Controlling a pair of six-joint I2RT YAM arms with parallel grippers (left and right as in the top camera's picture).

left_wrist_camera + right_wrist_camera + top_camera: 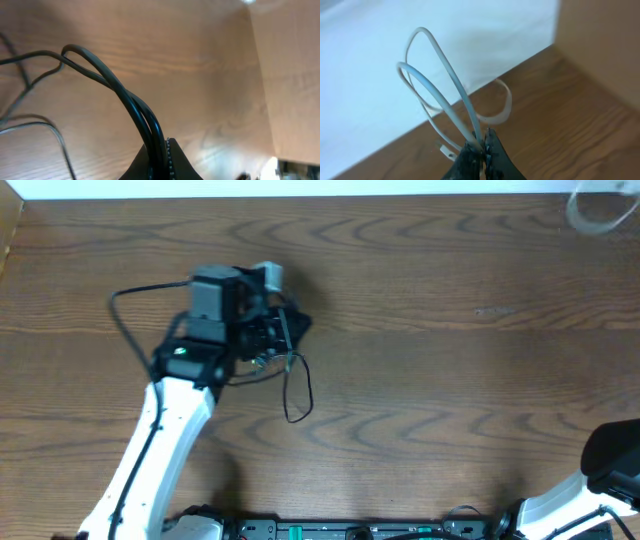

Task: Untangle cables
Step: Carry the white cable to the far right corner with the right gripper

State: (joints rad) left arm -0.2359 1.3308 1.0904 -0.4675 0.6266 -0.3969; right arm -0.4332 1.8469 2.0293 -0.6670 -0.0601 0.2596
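Left claw (162,150) is clamped on the doubled black cable (125,95), its slack trailing over the bench (450,360). Right claw (484,150) pinches the white cable (445,85), 2 loops standing upward.

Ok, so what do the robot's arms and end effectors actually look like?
The left arm and right arm have white links and black joints. The left wrist carries a grey block, a small green light and a looping thick black wire. The left end effector and right end effector have black fingers with ribbed inner edges.
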